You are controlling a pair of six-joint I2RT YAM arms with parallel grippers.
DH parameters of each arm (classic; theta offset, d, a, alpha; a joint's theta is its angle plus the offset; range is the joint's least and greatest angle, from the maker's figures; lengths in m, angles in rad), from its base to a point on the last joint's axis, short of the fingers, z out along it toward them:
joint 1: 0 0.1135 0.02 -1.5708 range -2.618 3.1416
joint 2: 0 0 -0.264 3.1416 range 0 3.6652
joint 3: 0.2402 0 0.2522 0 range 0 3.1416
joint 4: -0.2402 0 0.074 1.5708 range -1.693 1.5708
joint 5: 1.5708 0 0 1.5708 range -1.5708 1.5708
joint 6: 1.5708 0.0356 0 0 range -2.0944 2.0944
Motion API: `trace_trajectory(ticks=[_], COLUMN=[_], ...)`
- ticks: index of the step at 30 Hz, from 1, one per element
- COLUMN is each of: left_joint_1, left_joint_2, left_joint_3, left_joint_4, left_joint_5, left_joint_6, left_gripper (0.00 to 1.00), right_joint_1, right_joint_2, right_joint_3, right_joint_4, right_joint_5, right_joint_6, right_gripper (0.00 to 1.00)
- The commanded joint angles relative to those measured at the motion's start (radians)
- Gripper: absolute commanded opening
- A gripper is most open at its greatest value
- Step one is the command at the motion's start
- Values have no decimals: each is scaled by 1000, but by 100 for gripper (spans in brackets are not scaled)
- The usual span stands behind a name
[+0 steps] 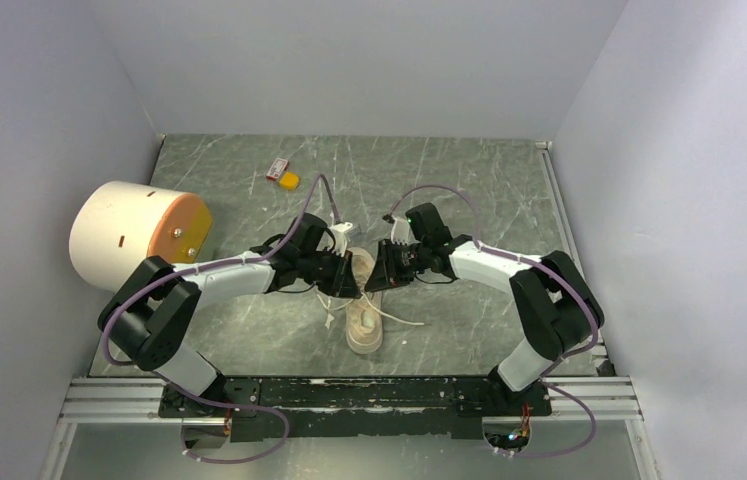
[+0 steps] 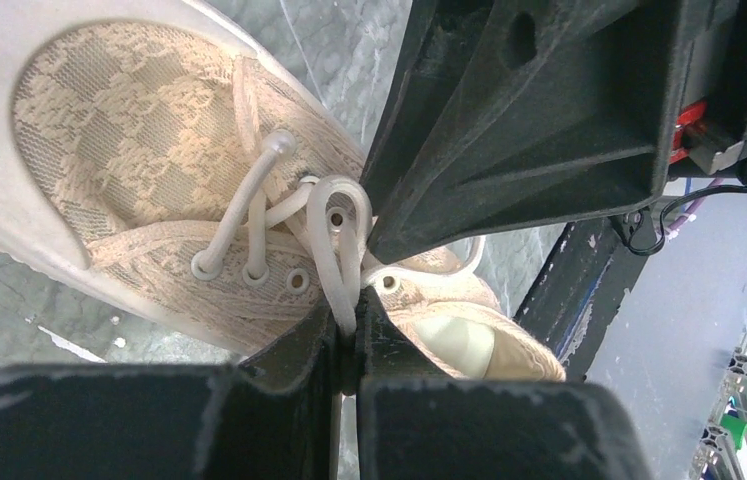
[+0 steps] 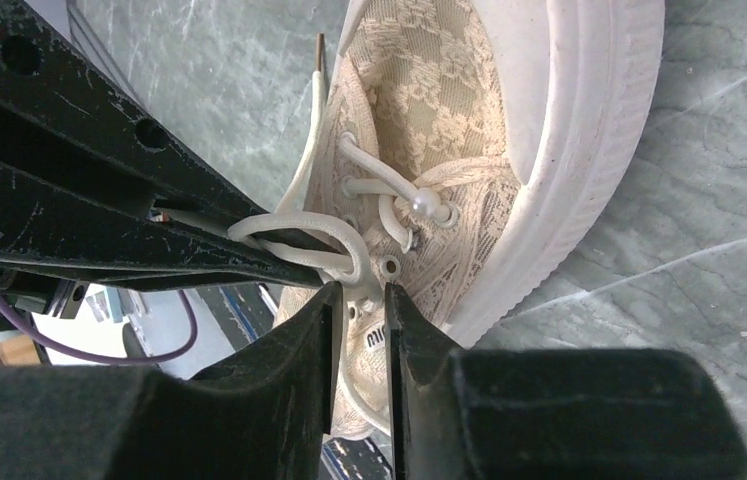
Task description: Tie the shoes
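The cream lace-pattern sneaker [image 1: 365, 325] lies on the grey marble table between both arms. It also shows in the left wrist view [image 2: 119, 130] and the right wrist view [image 3: 429, 100]. My left gripper [image 2: 347, 318] is shut on a loop of white lace [image 2: 334, 215] over the eyelets, and it sits over the shoe's middle. My right gripper [image 3: 361, 297] faces it from the other side [image 1: 375, 272]. Its jaws stand a narrow gap apart with nothing pinched, just short of the same loop [image 3: 344, 248]. The two grippers' tips nearly touch.
A large cream-and-orange cylinder [image 1: 139, 235] lies at the table's left edge. A small orange and red item [image 1: 284, 176] sits near the back. Loose lace ends [image 1: 404, 321] trail on the table beside the shoe. Pale walls close in on three sides.
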Motion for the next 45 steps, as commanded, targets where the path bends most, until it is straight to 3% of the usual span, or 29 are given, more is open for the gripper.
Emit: trace_trajectory(ticks=[1,8,13,17,25,39,45], left_joint_1=[-6,-5,-5,-5,-3,12,12], left_joint_2=[-9,-13,-15,-16,-1,-44,-7], left_joint_3=[-5,-5,-10,-11,4,-26,-26], left_joint_4=[42,45,39,42,71,143,170], left_joint_5=[7,6,8,7,10,54,95], left_joint_6=[-13,-20,-17,-29,-67,-126,-129], left_gripper=[5,5,5,5,5,5,5], right_joint_1=[9,87,124,124,124,124,124], right_joint_2=[14,23,-30,-110,-249,-161,-157], right_joint_3=[0,37,64,80,-26,13,5], right_joint_4=[29,-11,-61,-107,-35,-44,35], right_joint_5=[8,146,297,355,267,155,43], right_joint_6=[-11,-54,-80,-101,-70,-84,-59], right_gripper=[26,27,0,0,0,0,0])
